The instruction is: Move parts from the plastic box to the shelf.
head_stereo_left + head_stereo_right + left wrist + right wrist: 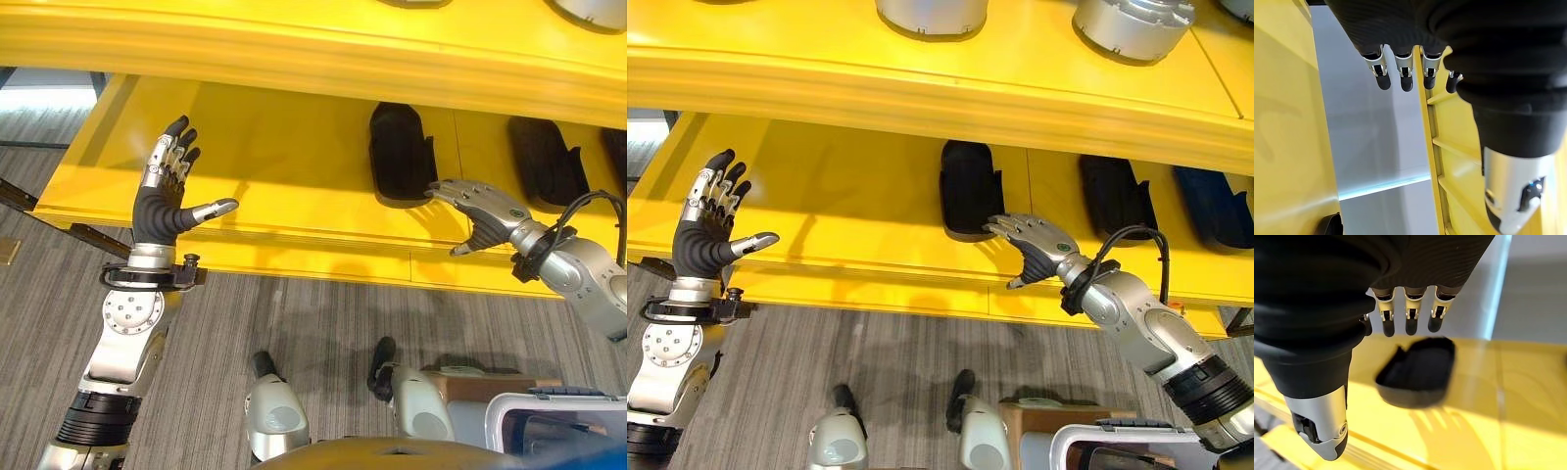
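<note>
L hand (162, 201) is raised in front of the yellow shelf (284, 166), fingers straight and spread, thumb out, holding nothing.

Black parts on the lower tier: I count 3 in the right eye view. Middle part (970, 188) lies flat near the front lip; second part (1117, 196) and a third, darker one (1220, 208) sit further R. On the upper tier I count at least 3 grey round parts (933, 15), cut off by the frame edge.

R hand (1034, 240) hovers just in front of the middle part, fingers extended and relaxed, apparently not touching it, empty.

Plastic box (558, 426) sits at lower R on the floor side.

Step, as I judge it: part placed, hand released. Next move: I pull the R arm back clear of the lip, then reach down to the box for another part.
</note>
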